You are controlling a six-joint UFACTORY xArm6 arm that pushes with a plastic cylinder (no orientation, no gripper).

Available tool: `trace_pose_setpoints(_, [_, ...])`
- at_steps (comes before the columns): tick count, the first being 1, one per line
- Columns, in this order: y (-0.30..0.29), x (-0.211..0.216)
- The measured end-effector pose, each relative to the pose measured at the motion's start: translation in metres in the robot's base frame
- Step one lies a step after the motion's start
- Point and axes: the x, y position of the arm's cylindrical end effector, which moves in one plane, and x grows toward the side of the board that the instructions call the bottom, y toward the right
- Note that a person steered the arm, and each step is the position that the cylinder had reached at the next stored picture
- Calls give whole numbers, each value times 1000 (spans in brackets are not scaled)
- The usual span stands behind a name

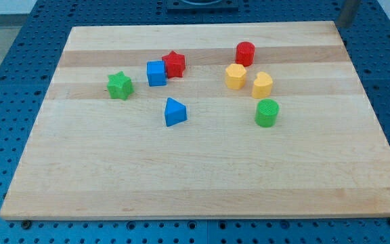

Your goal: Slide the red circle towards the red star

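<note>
My tip is in view at the top right, by the board's far right corner, right of all the blocks. Left to right: green star (120, 85), blue cube (156, 73) touching the red star (174, 64), blue triangle (175, 112), then the red circle (245, 53) above two yellow blocks (235, 76), well apart from its target.

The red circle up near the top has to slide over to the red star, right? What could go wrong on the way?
My tip is visible at the top right, by the board's far right corner, to the right of the red circle.
1. The red circle is round; an off-centre push may roll it aside toward the yellow block just below it.
2. The red star touches the blue cube; too strong a push could knock both.
</note>
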Motion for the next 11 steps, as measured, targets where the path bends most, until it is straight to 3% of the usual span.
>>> trace_pose_setpoints(3, [-96, 4])
trace_pose_setpoints(5, [-96, 56])
trace_pose_setpoints(11, [-207, 95])
